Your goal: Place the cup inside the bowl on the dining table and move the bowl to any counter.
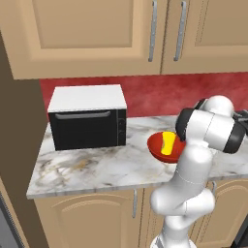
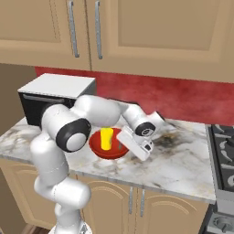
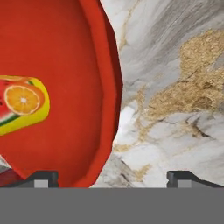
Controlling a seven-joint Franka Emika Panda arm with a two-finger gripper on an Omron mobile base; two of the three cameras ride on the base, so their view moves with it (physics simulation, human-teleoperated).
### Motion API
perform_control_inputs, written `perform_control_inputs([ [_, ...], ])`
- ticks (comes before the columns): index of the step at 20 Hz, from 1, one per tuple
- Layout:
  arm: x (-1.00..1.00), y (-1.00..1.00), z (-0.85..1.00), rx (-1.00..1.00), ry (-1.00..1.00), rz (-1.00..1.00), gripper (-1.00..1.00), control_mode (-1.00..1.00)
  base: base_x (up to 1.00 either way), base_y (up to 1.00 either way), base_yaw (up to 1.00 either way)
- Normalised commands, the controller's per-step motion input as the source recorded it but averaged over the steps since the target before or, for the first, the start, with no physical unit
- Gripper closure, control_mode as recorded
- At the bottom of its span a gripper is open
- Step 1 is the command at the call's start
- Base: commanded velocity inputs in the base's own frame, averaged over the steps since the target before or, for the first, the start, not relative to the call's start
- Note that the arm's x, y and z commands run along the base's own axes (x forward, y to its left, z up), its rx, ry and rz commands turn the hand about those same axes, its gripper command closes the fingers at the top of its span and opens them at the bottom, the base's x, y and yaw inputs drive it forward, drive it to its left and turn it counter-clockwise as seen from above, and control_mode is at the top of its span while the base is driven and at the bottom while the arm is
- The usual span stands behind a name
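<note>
Bowl [image 2: 109, 151] with the cup [image 2: 106, 138] inside sits on the counter [image 1: 97, 169]
I see my gripper [image 3: 113, 177] fingers spread wide, straddling the bowl's rim, gripping nothing

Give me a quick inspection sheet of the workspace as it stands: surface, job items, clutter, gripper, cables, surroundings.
Surface: marble counter on tan cabinets, veined with a gold-brown patch right of the bowl.
Job's things: red bowl rests on the counter; yellow cup stands upright inside it; hand view shows fruit print on the cup.
Clutter: black microwave with white top, left of the bowl, apart from it.
Gripper: gripper open, straddling the bowl's rim, holding nothing.
Cables: nothing seen.
Surroundings: red backsplash, tan upper cabinets with metal handles, stove at the counter's right end.
</note>
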Motion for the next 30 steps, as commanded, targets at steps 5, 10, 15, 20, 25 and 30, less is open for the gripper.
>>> perform_control_inputs([
  [5, -0.46, 0.03, 0.14, 0.00, -0.17, 0.00, -1.00, -1.00, 0.00, 0.00, 0.00],
  [10, -0.40, 0.11, 0.21, 0.00, -0.23, 0.01, -1.00, -1.00, 0.00, 0.00, 0.00],
  [15, -0.51, 0.10, 0.25, 0.00, -0.22, 0.02, -1.00, -1.00, 0.00, 0.00, 0.00],
  [20, -0.60, 0.13, 0.25, -0.03, -0.19, 0.03, -1.00, -1.00, 0.00, 0.00, 0.00],
  [25, -0.62, 0.17, 0.23, -0.08, -0.13, 0.00, -1.00, -1.00, 0.00, 0.00, 0.00],
  [30, -0.53, 0.14, 0.32, -0.12, -0.06, 0.00, -1.00, -1.00, 0.00, 0.00, 0.00],
])
